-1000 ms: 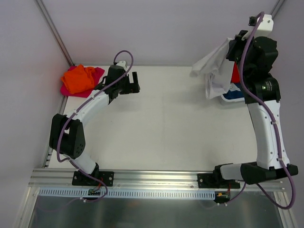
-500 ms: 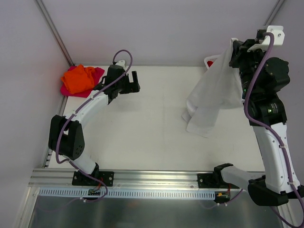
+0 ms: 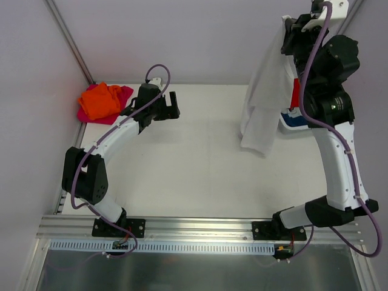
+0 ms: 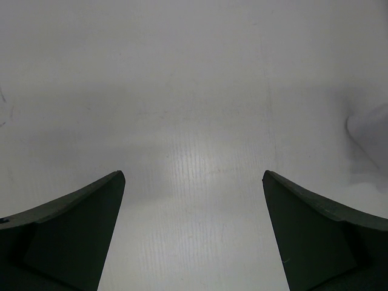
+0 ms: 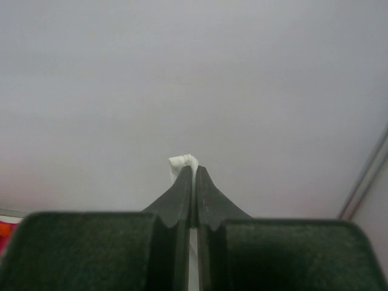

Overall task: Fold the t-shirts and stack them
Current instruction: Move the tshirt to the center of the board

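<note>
A plain white t-shirt (image 3: 264, 103) hangs full length above the table's back right, its lower end at about (image 3: 254, 142). My right gripper (image 3: 288, 27) holds it by the top, high up; in the right wrist view the gripper (image 5: 194, 171) is shut on a pinch of white cloth (image 5: 183, 162). An orange t-shirt (image 3: 100, 100) lies on a magenta-pink one (image 3: 125, 93) at the back left corner. My left gripper (image 3: 173, 107) stands open just right of that pile, over bare table (image 4: 193, 174), holding nothing. A white fold (image 4: 371, 130) shows at the right edge of the left wrist view.
Behind the hanging shirt and the right arm, red cloth (image 3: 296, 92) and blue-and-white cloth (image 3: 297, 119) lie at the table's right edge. A metal frame post (image 3: 70, 42) runs along the back left. The aluminium rail (image 3: 200, 227) carries both arm bases.
My right gripper has drawn the white t-shirt up from the right edge and raised it higher. It now hangs straight. The left arm has not moved.
</note>
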### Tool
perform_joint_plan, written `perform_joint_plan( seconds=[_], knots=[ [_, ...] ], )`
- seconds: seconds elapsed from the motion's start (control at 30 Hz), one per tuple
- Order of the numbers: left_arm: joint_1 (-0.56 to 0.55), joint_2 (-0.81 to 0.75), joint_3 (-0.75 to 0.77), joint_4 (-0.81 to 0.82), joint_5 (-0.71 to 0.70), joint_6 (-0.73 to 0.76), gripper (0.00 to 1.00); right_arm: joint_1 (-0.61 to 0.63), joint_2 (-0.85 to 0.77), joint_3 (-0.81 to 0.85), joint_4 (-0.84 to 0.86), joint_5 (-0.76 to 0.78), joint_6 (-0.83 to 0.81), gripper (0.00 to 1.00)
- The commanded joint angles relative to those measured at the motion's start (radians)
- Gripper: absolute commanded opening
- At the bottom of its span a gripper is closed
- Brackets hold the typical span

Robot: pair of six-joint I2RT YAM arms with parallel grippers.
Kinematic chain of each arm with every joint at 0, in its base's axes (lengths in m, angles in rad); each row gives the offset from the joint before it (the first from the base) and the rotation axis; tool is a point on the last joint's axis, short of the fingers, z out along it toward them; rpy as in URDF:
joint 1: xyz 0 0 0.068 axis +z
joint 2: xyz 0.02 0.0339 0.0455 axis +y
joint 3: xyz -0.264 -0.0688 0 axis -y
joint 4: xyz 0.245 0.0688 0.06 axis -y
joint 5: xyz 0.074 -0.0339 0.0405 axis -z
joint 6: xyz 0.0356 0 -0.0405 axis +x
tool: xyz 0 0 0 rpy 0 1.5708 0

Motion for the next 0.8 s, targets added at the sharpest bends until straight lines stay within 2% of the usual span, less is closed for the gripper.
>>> perform_joint_plan(
  seconds=[0.0, 0.1, 0.37, 0.6, 0.77],
  knots=[
    [-0.006, -0.052, 0.000, 0.015, -0.007, -0.004, 0.99, 0.072, -0.054, 0.159, 0.078, -0.051, -0.078, 0.00],
    [-0.006, -0.047, 0.006, 0.017, -0.013, 0.004, 0.99, 0.149, -0.141, 0.131, 0.159, -0.077, -0.123, 0.00],
    [-0.011, -0.015, 0.023, 0.017, 0.006, -0.014, 0.99, 0.169, -0.433, -0.194, 0.363, -0.140, -0.105, 0.00],
    [-0.018, -0.015, 0.028, 0.017, 0.001, -0.014, 0.99, 0.169, -0.481, -0.290, 0.365, -0.084, -0.111, 0.00],
    [-0.018, -0.023, 0.025, 0.015, -0.002, -0.011, 0.99, 0.169, -0.461, -0.291, 0.362, -0.045, -0.123, 0.00]
  ],
)
